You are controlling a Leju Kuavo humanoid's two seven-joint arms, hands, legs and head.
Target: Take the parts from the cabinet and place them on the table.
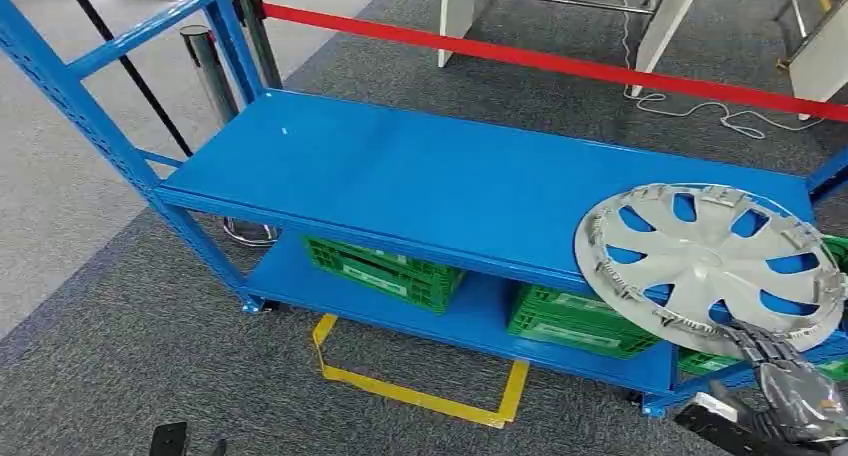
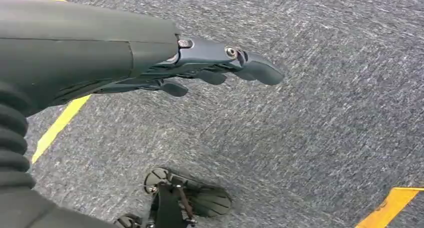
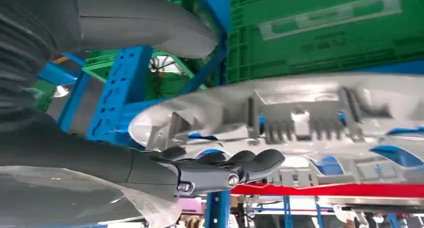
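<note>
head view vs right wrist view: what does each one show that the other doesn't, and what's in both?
Head view alone: the bare left part of the blue top shelf, two chrome posts, yellow floor tape, grey carpet, white table legs behind the barrier.

Right wrist view alone: the hubcap's inner side with its ribs and clips up close, the thick grey thumb above its rim, and the fingers under it.

Both: the silver hubcap with the right hand at its edge, the green crates on the lower shelf, the blue rack frame, the red barrier tape.
</note>
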